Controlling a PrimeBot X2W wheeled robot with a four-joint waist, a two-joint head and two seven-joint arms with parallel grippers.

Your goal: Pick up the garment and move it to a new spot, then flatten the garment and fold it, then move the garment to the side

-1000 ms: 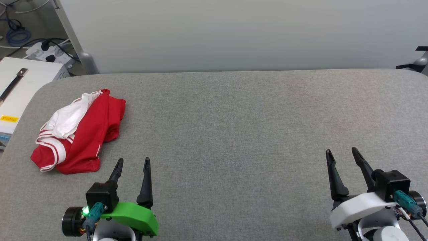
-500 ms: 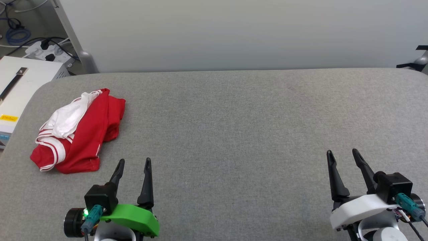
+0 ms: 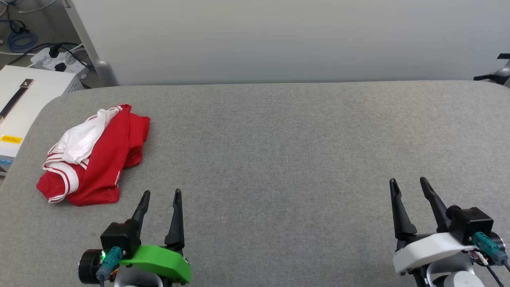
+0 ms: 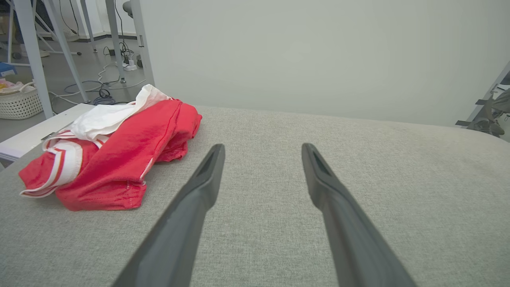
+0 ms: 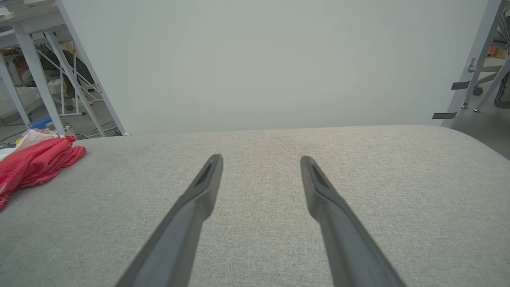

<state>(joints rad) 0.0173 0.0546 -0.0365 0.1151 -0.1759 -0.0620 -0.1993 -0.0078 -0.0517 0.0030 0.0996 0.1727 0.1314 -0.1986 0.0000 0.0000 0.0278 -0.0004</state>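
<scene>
Left fingers (image 3: 175, 219), 7 o'clock: spread apart, empty. Right fingers (image 3: 398, 211), 5 o'clock: likewise apart, empty. Table (image 3: 279, 139): grey cloth top. Garment (image 3: 99, 159), 10 o'clock: crumpled red-and-white heap near the left fingers, untouched. Handling advice: reach with the left, pinch a raised fold, lift clear before carrying.

Head view high over shared grey table (image 3: 279, 131); wrist views low, seemingly close.
</scene>
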